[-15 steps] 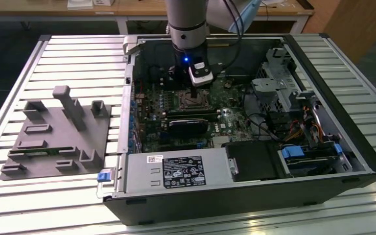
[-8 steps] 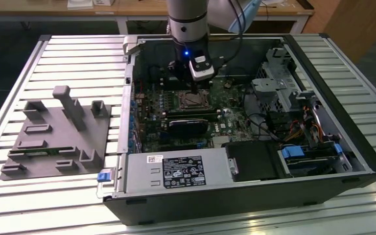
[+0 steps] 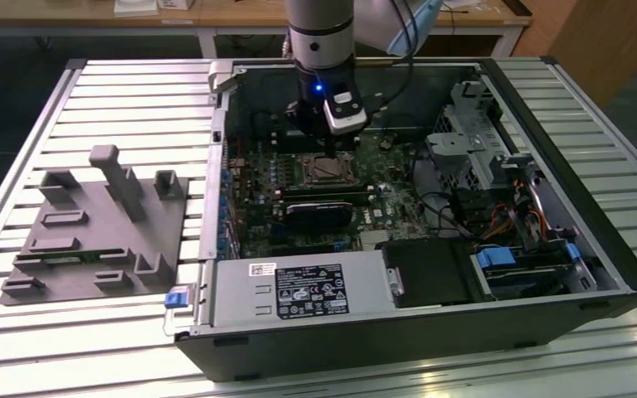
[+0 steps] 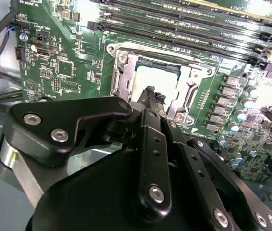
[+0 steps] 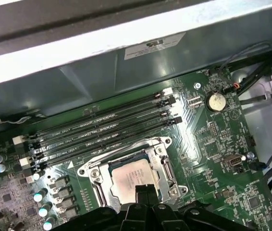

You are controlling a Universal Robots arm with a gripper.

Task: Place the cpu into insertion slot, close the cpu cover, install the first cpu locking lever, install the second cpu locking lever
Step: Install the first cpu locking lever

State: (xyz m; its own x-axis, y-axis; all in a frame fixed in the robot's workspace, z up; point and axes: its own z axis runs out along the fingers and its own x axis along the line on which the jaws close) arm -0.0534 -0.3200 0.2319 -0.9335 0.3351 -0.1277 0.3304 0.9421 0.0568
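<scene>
Cover stage: cpu seated in insertion slot.
Gripper pinched together, empty (levers apparently unlatched).

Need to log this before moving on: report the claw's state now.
Claw: shut, holding nothing, tips over the cpu seated in the insertion slot.
</scene>
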